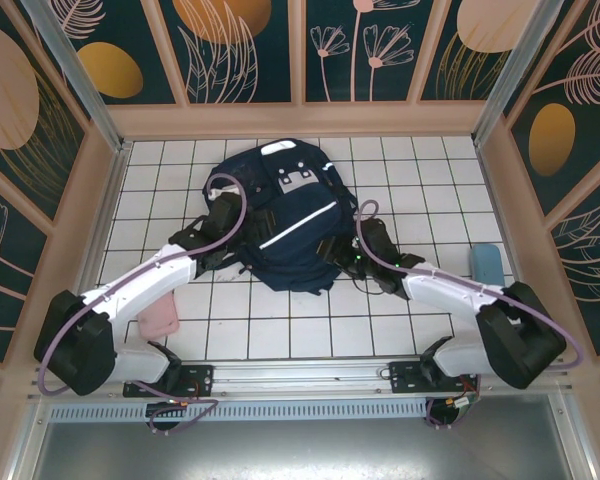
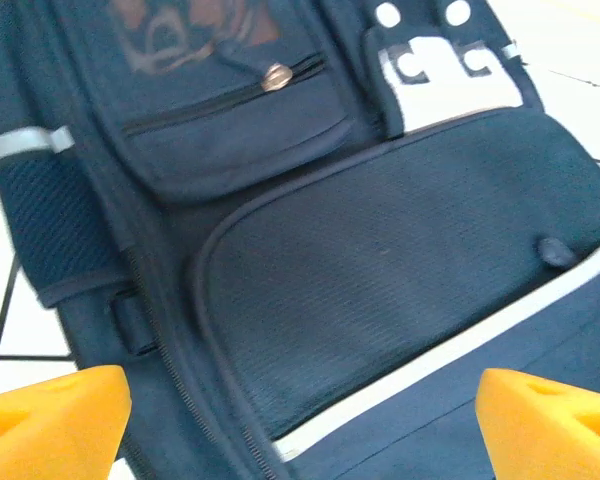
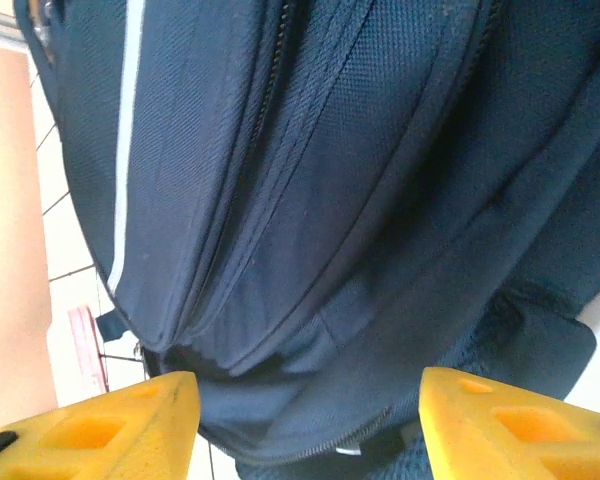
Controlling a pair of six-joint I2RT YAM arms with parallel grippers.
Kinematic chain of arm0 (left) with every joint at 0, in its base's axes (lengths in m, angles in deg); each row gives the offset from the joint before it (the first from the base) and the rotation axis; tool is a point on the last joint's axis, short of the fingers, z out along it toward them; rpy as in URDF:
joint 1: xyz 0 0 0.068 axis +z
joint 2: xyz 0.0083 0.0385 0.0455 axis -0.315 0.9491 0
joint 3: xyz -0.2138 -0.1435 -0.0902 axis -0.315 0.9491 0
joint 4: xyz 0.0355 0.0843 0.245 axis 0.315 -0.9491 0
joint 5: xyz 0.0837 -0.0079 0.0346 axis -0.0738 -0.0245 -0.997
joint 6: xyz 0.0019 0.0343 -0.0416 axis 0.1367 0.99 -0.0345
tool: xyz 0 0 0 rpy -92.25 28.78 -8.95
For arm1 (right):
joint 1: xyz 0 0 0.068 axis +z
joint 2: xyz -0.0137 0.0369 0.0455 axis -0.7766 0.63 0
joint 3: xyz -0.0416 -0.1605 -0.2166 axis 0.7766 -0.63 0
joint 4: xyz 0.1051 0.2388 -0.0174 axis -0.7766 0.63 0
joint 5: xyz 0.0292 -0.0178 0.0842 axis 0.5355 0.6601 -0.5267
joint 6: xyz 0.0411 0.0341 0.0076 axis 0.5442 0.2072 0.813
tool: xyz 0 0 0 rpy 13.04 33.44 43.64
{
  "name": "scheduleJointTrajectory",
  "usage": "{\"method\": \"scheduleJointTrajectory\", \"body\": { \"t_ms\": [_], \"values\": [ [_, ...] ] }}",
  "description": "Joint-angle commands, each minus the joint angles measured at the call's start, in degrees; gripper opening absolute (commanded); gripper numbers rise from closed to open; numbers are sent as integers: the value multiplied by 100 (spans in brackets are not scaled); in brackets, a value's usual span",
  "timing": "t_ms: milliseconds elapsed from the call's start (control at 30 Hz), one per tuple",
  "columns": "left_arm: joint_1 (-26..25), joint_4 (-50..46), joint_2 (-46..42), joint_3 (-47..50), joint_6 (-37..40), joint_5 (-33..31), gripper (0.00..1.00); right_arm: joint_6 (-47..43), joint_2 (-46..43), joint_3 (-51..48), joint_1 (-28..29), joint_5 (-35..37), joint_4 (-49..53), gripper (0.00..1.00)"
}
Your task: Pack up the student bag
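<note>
While it hung low over the tiled desk (image 1: 280,325), the left claw (image 2: 302,400) gaped wide and empty above the front panel of the student bag (image 1: 292,215). The right claw (image 3: 308,395) stood open too, gripping nothing, close against its zipped side. The bag lay flat mid-desk, top toward the far side

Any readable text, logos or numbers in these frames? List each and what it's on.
No text here is legible.
Brown print on the student bag's front pocket: too blurred to read; it may be a graphic rather than letters.
White patch near the bag's top: only cut-out shapes, no readable characters.
</note>
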Motion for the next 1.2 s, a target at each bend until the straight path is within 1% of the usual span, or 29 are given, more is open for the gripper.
{"method": "scheduleJointTrajectory", "body": {
  "t_ms": [0, 67, 133, 200, 367, 500, 567, 667, 733, 800, 867, 933, 1067, 1167],
  "values": [
    [53, 225, -243, 241, -322, -81, 89, -35, 251, 338, 12, 170, -288, 57],
    [86, 289, -311, 405, -367, -29, 89, -160, 472, 459, -61, 318, -270, 55],
    [105, 330, -369, 542, -394, 32, 89, -353, 769, 605, -254, 318, -280, 51],
    [118, 385, -404, 651, -394, 90, 89, -540, 1098, 780, -493, 369, -279, 50],
    [144, 515, -337, 736, -394, 216, 87, -1232, 1999, 1491, -1237, 19, -378, 48],
    [185, 611, -128, 605, -338, 305, 87, -1766, 2643, 2325, -1611, -53, -110, 47],
    [207, 582, 13, 477, -277, 294, 86, -1917, 2613, 2508, -1680, 81, 84, 47],
    [298, 561, 169, 312, -209, 292, 86, -2077, 2119, 2415, -1634, 523, 417, 49],
    [428, 606, 209, 295, -209, 332, 86, -2136, 1692, 2278, -1493, 938, 773, 51],
    [614, 693, 194, 350, -246, 415, 86, -2125, 1306, 2170, -1138, 1393, 1270, 52],
    [774, 819, 144, 441, -270, 473, 87, -2029, 1016, 2103, -669, 1806, 1696, 53],
    [941, 896, 95, 542, -334, 516, 88, -1735, 879, 2084, 3, 2077, 2026, 52],
    [1202, 1034, -139, 820, -488, 512, 89, -884, 1099, 2214, 968, 2318, 2355, 48],
    [1377, 1111, -354, 1066, -625, 520, 90, -457, 1670, 2656, 1601, 2636, 2508, 47]
  ]
}}
